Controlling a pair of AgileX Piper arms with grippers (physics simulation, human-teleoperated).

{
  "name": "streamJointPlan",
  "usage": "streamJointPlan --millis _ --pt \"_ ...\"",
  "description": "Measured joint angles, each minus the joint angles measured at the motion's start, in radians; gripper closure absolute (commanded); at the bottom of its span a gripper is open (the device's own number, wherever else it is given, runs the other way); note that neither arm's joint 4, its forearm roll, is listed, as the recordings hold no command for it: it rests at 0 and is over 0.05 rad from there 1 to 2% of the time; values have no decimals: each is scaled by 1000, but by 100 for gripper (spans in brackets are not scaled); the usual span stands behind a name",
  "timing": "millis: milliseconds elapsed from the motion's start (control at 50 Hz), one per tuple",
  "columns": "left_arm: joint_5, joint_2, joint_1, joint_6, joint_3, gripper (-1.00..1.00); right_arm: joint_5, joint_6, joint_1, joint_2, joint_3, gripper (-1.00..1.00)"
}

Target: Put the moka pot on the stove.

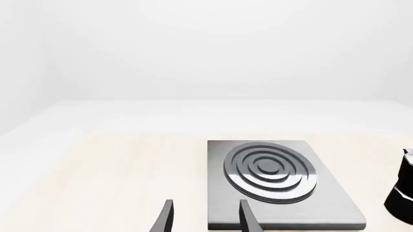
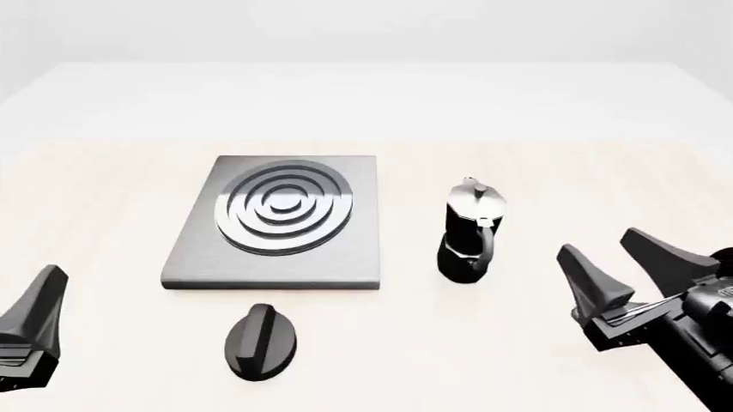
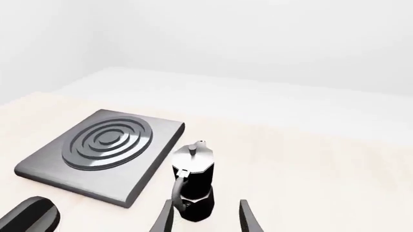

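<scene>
Standing just ahead of the spread right end effector (image 3: 205, 216): moka pot (image 3: 193, 186).

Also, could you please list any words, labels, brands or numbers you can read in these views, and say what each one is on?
There is no readable text in any view.
Stove: plain brushed metal, no markings.
Moka pot: no label or brand.
Knob: plain black, no numbers or dial marks.
Right tool: no lettering visible.

Bright, even, shadowless simulator light; sharp renders, soft sheen on the stove (image 2: 343, 249).
</scene>
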Motion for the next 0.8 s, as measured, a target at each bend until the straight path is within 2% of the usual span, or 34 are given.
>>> streamJointPlan --millis 800 --pt "0 0 0 0 0 -100 -397 12 46 443 -10 -100"
